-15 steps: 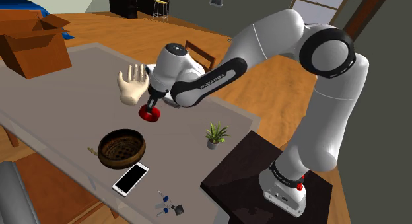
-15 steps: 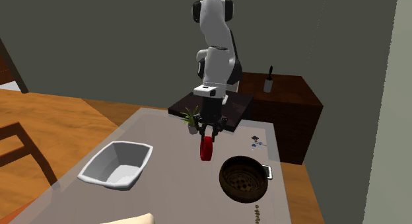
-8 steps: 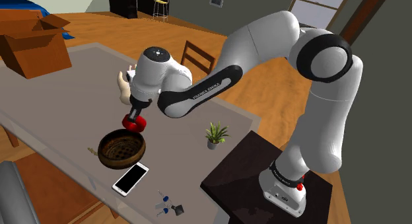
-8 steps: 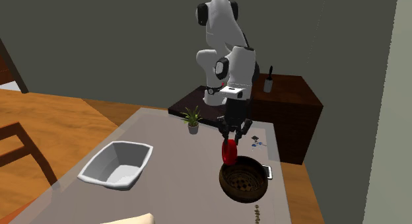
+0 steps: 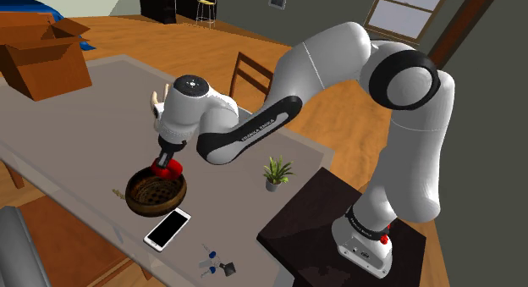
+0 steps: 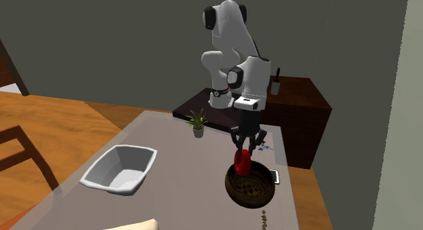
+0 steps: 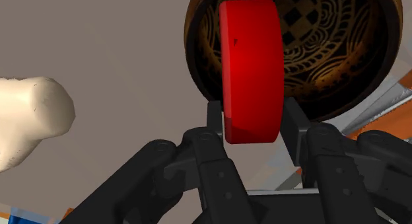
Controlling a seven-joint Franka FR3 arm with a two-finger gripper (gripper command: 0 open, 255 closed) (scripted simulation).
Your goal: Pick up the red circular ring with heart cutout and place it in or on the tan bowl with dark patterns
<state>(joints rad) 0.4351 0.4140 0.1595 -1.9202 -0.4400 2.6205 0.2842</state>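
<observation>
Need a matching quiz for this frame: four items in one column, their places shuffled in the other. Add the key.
1. ring
2. phone
3. plant
4. cardboard box

A. closest to the stand
B. lying flat beside the bowl
C. shoulder view's upper left
D. clasped in the claw, over the bowl

Pairs: 1-D, 2-B, 3-A, 4-C

Smooth red ring (image 7: 249, 71); wooden floor (image 5: 144, 35)
</observation>
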